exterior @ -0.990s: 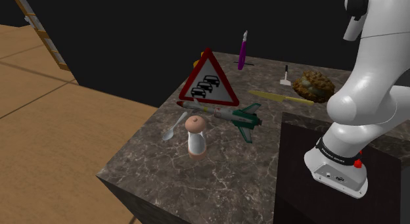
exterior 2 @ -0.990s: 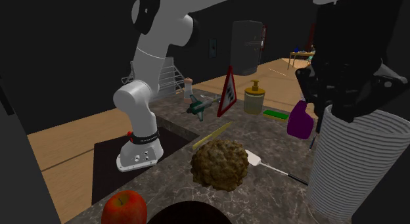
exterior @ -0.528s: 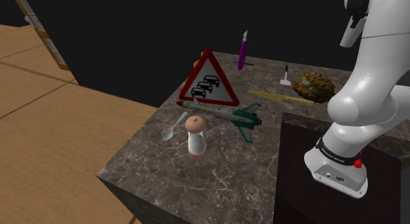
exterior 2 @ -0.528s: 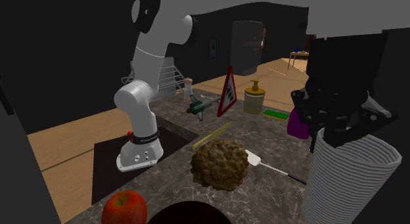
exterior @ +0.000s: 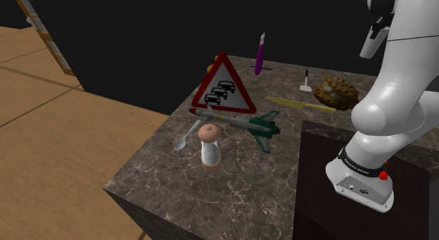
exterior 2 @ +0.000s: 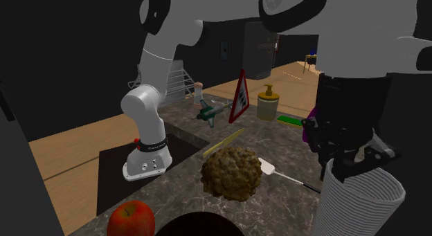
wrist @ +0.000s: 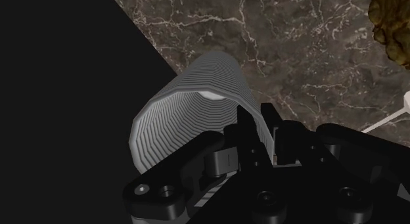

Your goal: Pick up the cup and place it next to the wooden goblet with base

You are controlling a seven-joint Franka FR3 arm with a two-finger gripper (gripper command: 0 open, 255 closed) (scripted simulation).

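While everything else on the bench [exterior: 232, 196] lies as it did a second ago, the hand [exterior 2: 340, 164] and the ribbed grey cup [exterior 2: 360, 207] have dropped together in the second exterior view. They moved as one, so I judge the grip good: the fingers [wrist: 238, 145] stand narrow, pinching the cup's wall, one inside the rim and one outside. The cup is at the bench's edge, near the brown lump [exterior 2: 232, 172]; whether its foot touches the bench I cannot tell. The goblet [exterior: 210, 148] stands well apart, past the sign [exterior: 224, 87] and rocket [exterior: 243, 122], so the whole carry remains.
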